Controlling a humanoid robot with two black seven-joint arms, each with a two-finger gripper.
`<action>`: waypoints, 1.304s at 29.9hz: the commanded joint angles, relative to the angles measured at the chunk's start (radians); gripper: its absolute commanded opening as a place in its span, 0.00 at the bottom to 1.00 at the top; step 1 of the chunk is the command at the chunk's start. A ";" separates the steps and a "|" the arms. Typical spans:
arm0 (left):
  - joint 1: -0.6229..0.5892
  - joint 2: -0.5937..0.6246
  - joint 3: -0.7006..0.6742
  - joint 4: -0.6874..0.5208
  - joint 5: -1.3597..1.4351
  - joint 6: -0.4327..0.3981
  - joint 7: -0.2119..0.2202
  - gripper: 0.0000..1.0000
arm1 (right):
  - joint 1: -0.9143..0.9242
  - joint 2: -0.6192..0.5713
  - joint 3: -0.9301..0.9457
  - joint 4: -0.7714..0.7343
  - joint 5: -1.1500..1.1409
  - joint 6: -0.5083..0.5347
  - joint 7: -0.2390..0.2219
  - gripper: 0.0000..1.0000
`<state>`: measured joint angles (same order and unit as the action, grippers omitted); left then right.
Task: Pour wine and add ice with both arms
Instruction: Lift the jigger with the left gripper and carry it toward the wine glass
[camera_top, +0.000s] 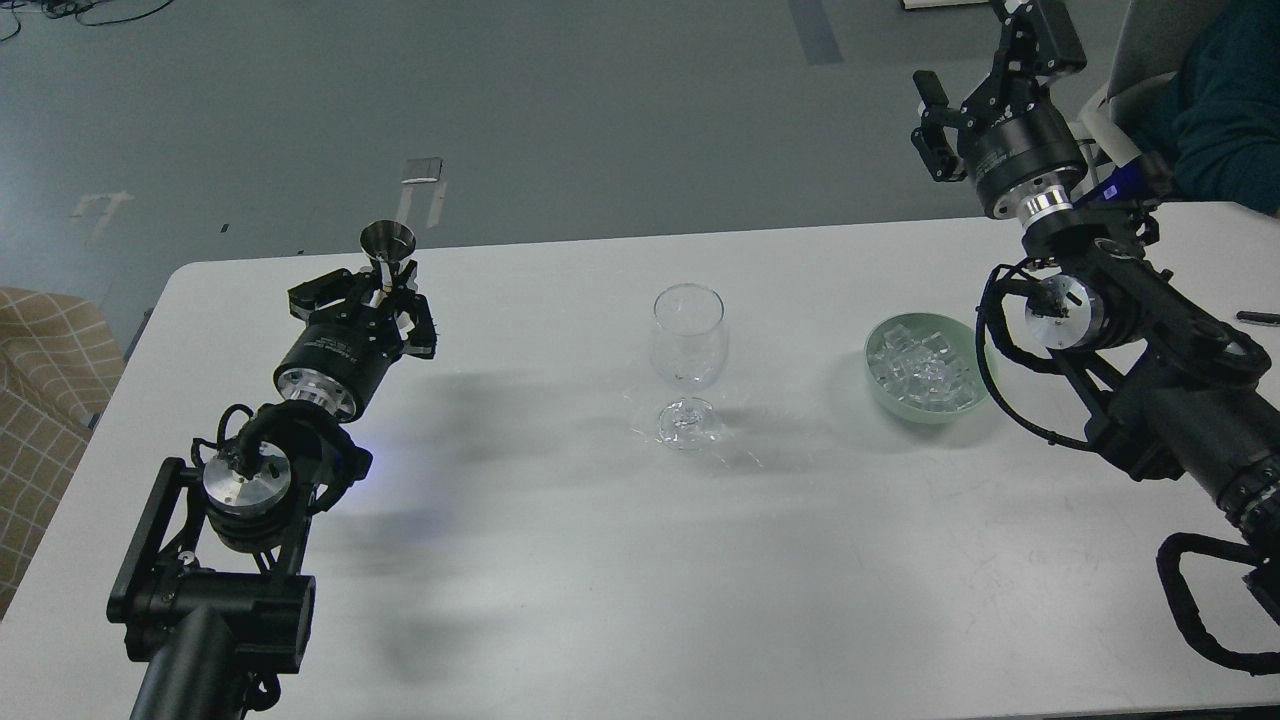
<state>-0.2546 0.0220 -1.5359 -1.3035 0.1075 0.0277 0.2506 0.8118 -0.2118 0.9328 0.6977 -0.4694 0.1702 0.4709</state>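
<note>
My left gripper (385, 290) is shut on a small metal measuring cup (388, 246) and holds it upright above the white table (560, 580), left of centre. A clear stemmed glass (687, 362) stands upright mid-table, to the right of the cup. A pale green bowl (880, 385) holds the heap of clear ice cubes (925, 373) right of the glass. My right gripper (985, 65) is open and empty, raised high beyond the table's far right edge, above and behind the bowl.
A person in dark teal clothing (1230, 110) sits at the top right behind my right arm. A dark pen-like object (1258, 317) lies at the table's right edge. A checked fabric seat (45, 400) is off the left edge.
</note>
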 joint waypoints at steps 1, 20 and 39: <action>0.000 -0.004 0.031 -0.072 0.000 0.072 0.004 0.02 | -0.002 0.002 0.000 0.000 0.000 0.000 0.000 1.00; -0.061 -0.022 0.221 -0.257 0.007 0.319 0.012 0.03 | -0.016 0.005 -0.002 0.006 0.000 0.000 0.000 1.00; -0.114 -0.022 0.358 -0.258 0.119 0.377 0.001 0.03 | -0.025 0.005 -0.002 0.006 0.000 0.000 0.000 1.00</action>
<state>-0.3678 0.0000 -1.1817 -1.5615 0.2220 0.4021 0.2530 0.7878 -0.2070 0.9311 0.7043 -0.4693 0.1702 0.4701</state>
